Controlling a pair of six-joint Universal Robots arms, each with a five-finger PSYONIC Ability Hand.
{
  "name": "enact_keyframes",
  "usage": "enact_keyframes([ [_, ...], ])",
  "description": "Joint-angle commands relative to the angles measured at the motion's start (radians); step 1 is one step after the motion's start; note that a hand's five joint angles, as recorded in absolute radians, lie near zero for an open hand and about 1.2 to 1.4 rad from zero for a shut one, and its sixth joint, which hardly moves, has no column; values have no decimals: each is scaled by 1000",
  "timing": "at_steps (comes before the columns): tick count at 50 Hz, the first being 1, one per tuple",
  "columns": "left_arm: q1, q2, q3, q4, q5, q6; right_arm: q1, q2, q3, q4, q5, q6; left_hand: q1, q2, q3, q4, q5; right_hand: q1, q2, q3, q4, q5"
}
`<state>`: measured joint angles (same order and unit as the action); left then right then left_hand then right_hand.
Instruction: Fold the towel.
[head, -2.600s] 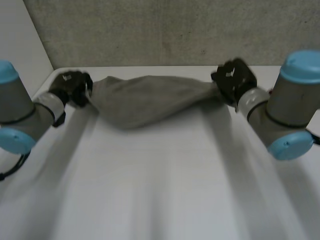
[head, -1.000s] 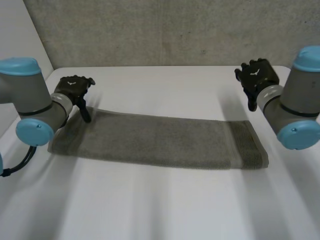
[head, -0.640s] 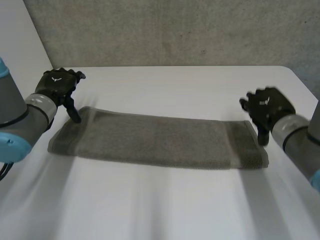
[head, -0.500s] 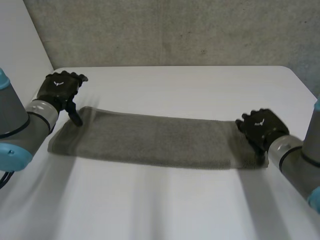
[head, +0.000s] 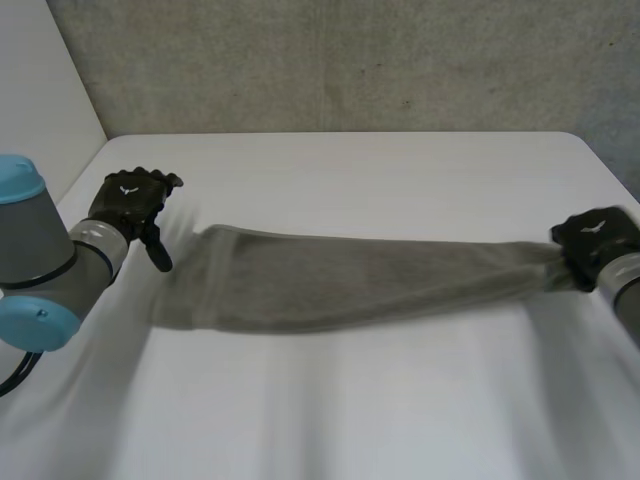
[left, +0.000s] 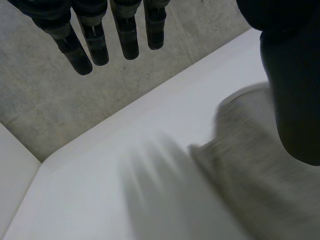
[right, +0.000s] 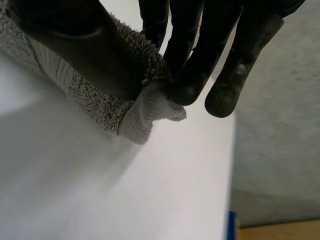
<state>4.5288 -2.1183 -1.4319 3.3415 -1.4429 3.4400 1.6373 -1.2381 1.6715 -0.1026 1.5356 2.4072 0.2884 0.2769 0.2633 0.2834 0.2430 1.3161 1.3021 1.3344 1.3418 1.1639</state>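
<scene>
Grey terry towel (head: 340, 285) lay stretched in a long strip across the middle of your white table (head: 330, 420). Your right hand (head: 592, 237) had its right end pinched between thumb and fingers (right: 187, 75). Further back, your left hand (head: 128, 198) hung just beside the other end, fingers (left: 95, 40) straight and spread, holding nothing.

White table (head: 330, 400) with rounded far corners. Rough grey concrete wall (head: 350, 60) runs right behind it. Plain white panel (head: 40, 80) on left side. Wooden floor (right: 285, 231) past table edge. Soft, even light.
</scene>
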Motion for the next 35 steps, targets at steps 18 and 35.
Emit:
enact_keyframes([
  [18, -57, -53, 110, -50, -64, -12, 266, -43, -346, -6, -6, -143, -75, -63, -50, -70, -204, 80, 94, 62, 54, 58],
  [35, -62, 100, -8, -40, -64, -19, 765, 492, -700, -5, -135, -100, -78, -66, -53, -73, -207, -32, -18, -51, -58, -55],
])
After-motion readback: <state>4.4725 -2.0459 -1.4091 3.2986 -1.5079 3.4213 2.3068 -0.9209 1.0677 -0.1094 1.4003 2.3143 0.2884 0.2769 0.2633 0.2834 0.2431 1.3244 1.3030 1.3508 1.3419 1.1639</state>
